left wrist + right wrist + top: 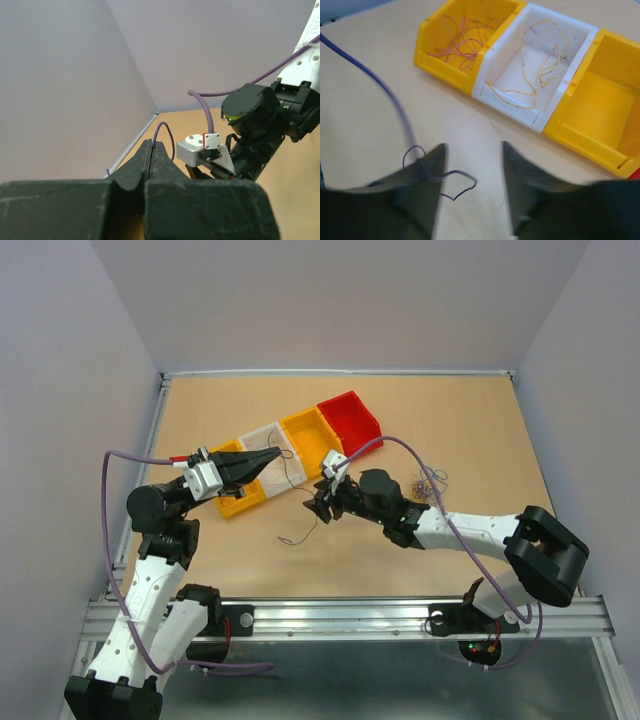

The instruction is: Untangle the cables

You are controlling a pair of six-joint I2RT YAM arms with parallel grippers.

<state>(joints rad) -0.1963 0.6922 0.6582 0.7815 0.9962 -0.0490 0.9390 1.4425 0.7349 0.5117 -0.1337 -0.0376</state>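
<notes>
We judge the job partly done. 2 bins already hold sorted strands: the yellow bin at the end of the row has pinkish-purple wires, and the white bin beside it has yellow-orange wires. The second yellow bin looks bare, and the red bin shows nothing we can make out. What is left is the small wad of the cables, lying on the counter just beside the right forearm and well apart from both sets of fingers, plus 1 strand now in hand.

That strand is the purple wire. The left fingers are pressed together on its upper end (in the left wrist view a loop of it springs from their tips) and hold it above the bins. From there it hangs down to the right fingers, which stand apart with bare counter showing between them. The wire curls at the edge of 1 finger, and its loose tail lies on the counter under the gap. We cannot tell whether it touches that finger. Nothing is pinched there yet.
</notes>
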